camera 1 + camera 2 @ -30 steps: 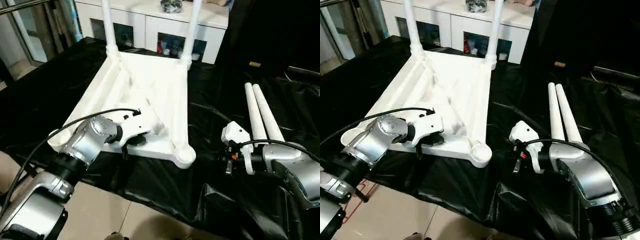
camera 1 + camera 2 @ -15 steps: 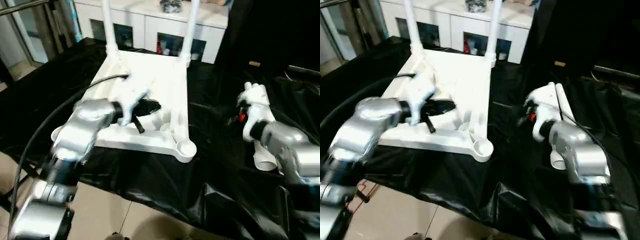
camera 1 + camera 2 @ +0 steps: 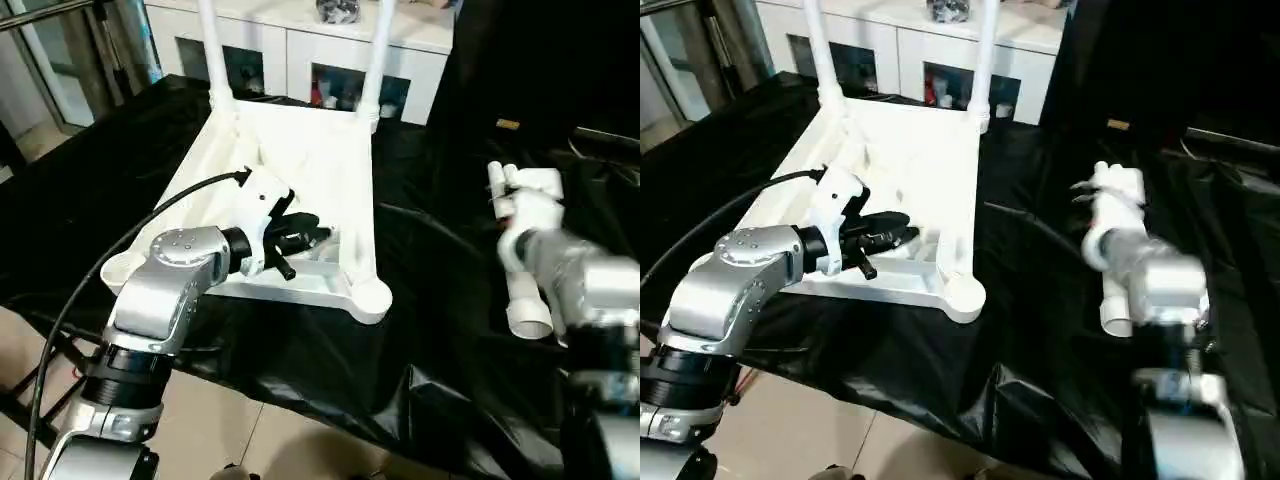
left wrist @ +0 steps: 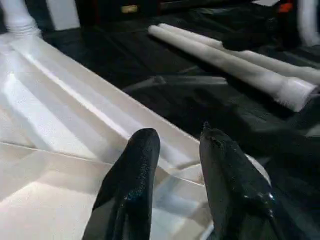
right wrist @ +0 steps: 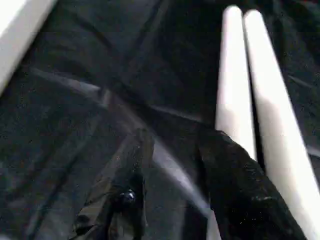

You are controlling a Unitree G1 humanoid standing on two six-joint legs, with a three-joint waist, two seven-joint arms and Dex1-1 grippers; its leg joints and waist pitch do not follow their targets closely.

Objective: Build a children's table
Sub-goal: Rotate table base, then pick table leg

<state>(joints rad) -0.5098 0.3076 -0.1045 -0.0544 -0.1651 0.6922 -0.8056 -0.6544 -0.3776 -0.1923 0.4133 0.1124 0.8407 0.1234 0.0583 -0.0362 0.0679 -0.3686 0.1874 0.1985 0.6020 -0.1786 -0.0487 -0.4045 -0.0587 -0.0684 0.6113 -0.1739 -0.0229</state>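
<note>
White upturned children's table (image 3: 300, 165) on black-draped worktop (image 3: 420, 330), left tool (image 4: 177, 145) parted empty above it, right tool (image 5: 172, 145) parted empty beside two loose legs (image 5: 250, 85)

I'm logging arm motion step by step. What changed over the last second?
The left gripper swung up from the near rim of the upturned table top to hover over its ribbed underside. The right gripper moved from the near ends of the two loose legs to above them. The left jaw opened; nothing was gripped. Table top, fitted legs and loose legs stayed put.
</note>
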